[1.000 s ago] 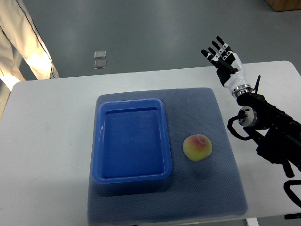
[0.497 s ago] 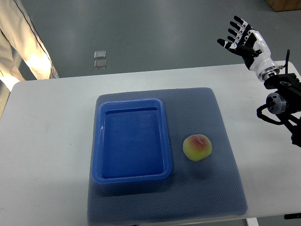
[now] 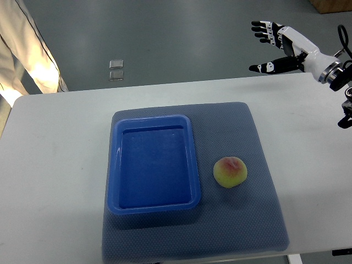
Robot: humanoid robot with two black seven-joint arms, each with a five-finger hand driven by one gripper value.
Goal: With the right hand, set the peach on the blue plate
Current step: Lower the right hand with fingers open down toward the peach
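A yellow-green peach (image 3: 230, 172) with a pink blush lies on the grey-blue mat (image 3: 242, 220), just right of the blue plate (image 3: 116, 165). The plate is a deep rectangular tray with nothing in it. My right hand (image 3: 268, 45) hovers high at the top right, beyond the table's far edge and far from the peach. Its fingers are spread and hold nothing. The left arm does not show.
The mat lies on a white table (image 3: 55, 165). A beige curtain hangs at the top left, by the table's far left corner. Two small square things (image 3: 116, 69) lie on the grey floor behind the table.
My right arm has drawn back to the right and upward, mostly out of the picture. The hand has turned so its fingers point left. Peach and plate have not moved.
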